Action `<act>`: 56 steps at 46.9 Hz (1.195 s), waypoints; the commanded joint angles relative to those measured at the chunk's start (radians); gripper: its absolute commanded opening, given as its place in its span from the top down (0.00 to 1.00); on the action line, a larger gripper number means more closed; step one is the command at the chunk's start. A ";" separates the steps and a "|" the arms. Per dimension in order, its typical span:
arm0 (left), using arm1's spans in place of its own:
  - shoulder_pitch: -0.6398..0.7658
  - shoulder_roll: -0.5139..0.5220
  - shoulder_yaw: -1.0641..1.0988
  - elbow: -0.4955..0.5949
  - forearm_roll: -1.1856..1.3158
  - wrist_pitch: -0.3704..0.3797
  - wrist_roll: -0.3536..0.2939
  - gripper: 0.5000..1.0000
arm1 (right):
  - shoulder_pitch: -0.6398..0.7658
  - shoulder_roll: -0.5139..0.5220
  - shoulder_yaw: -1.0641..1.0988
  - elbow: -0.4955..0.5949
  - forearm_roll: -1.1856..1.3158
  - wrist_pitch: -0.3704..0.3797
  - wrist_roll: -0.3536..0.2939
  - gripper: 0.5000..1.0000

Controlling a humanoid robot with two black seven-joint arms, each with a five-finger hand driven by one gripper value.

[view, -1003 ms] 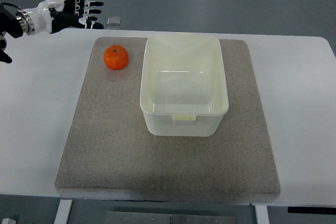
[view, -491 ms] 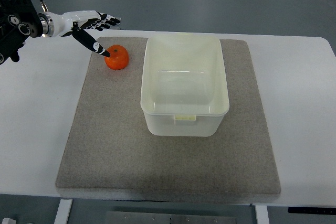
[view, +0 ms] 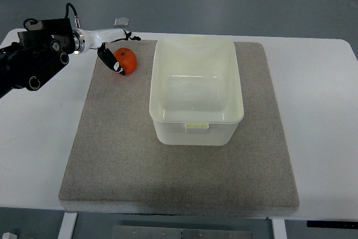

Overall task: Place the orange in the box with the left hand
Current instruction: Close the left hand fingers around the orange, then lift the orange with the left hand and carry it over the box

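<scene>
Starting at the near edge: one grey mat [view: 140,166], felt-like, roughly rectangular w/ rounded corners, lying on one white table [view: 313,116]; table's near edge and a bit of frame below are in view at the picture's bottom. On the mat, approx. centre-right, one box [view: 196,117], pale cream translucent plastic, rectangular w/ rounded corners and a raised rim, open top, nothing seen inside, small tab on its near rim. Further back and left of the box, one orange [view: 127,60], round, glossy skin, resting on the mat near its far-left corner, just beside the box's far-left corner but apart from it. One left hand [view: 112,48] at the orange, white shell w/ black fingers [view: 112,61]; thumb comes down the orange's left side, other fingers reach over its far side, so the hand is cupped around the fruit, fingers spread wide; can't tell if it's actually gripping or only touching. Orange's left edge is partly hidden by the thumb. Behind the hand, black forearm housing w/ cable enters from the left edge. Beyond the table's far edge, one small clear square item [view: 121,22] on grey floor, too small to ID.
</scene>
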 commanded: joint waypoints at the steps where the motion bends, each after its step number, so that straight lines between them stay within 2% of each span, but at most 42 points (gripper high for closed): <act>1: 0.007 -0.014 0.002 0.004 0.001 -0.001 0.000 0.04 | 0.000 0.000 0.000 0.000 0.000 0.000 0.000 0.14; 4: 0.007 -0.017 0.005 0.006 0.001 0.000 0.001 0.06 | 0.000 0.000 0.000 0.000 0.000 0.000 0.000 0.14; 12: 0.004 -0.017 0.027 0.016 0.006 0.002 0.006 0.26 | 0.000 0.000 0.000 0.000 0.000 -0.001 0.000 0.14; 31: 0.002 -0.017 0.027 0.055 0.036 0.006 0.008 0.45 | 0.000 0.000 0.000 0.000 0.000 0.000 0.000 0.14; 36: 0.004 -0.014 0.027 0.052 0.038 0.006 0.008 0.68 | 0.000 0.000 0.000 0.000 0.000 0.000 0.000 0.14; 40: 0.002 -0.003 0.027 0.044 0.036 0.005 0.008 0.98 | 0.000 0.000 0.000 0.000 0.000 0.000 0.000 0.14; 49: -0.036 0.004 0.027 0.044 0.026 -0.004 0.008 1.00 | 0.000 0.000 0.000 0.000 0.000 0.000 0.000 0.14; 56: -0.099 0.063 0.025 0.018 0.015 -0.026 0.005 1.00 | 0.000 0.000 0.000 0.000 0.000 -0.001 0.000 0.14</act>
